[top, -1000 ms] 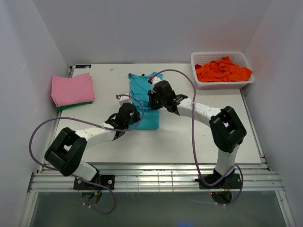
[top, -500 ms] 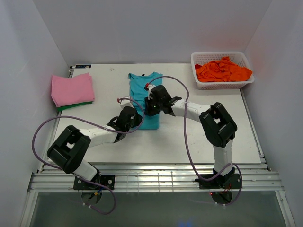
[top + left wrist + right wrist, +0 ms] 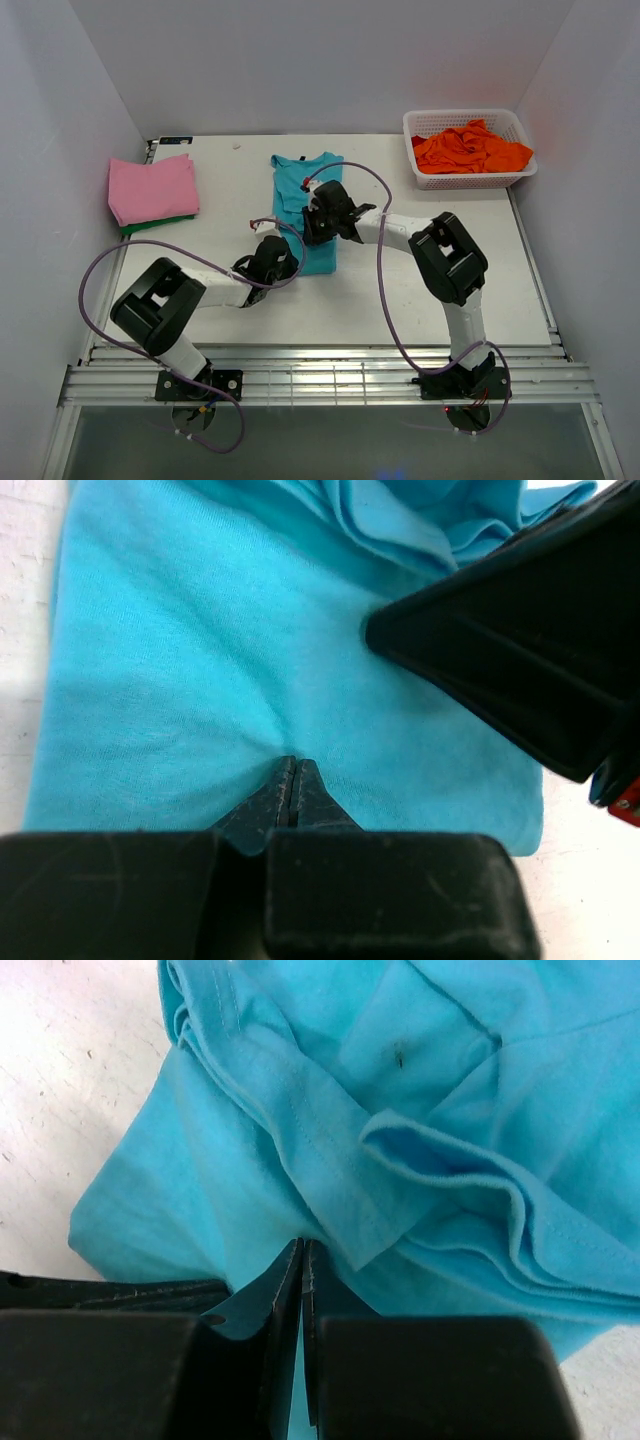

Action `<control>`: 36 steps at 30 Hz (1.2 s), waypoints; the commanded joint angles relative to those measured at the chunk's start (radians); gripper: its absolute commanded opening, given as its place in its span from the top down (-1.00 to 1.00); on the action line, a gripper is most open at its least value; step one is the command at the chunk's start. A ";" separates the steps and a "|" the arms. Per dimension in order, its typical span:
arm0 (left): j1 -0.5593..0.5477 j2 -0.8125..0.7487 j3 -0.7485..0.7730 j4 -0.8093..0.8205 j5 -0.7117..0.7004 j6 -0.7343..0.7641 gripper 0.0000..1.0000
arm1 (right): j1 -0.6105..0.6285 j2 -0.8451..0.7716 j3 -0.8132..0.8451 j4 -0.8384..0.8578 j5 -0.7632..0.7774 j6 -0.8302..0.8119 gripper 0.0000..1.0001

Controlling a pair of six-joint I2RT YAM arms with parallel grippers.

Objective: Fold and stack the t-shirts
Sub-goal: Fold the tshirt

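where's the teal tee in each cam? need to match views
Top external: the teal-turquoise cloth t-shirt lies at the middle of the white table.
Left wrist: it fills most of the frame, fairly flat.
Right wrist: it fills the centre and right, bunched in folds.
Shared landmark: bare table along the shirt's left edge in all three views.
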 commanded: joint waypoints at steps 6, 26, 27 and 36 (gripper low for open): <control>-0.021 0.013 -0.054 0.042 -0.003 -0.027 1.00 | -0.016 0.034 0.092 0.010 0.019 -0.013 0.85; -0.113 -0.154 -0.203 0.009 -0.037 -0.116 1.00 | -0.062 0.215 0.318 -0.053 0.092 -0.093 0.85; -0.121 -0.173 -0.208 0.003 -0.038 -0.124 1.00 | -0.065 0.220 0.330 -0.051 0.092 -0.103 0.85; -0.188 -0.249 -0.183 -0.046 -0.069 -0.116 1.00 | -0.084 0.151 0.430 -0.062 0.080 -0.181 0.84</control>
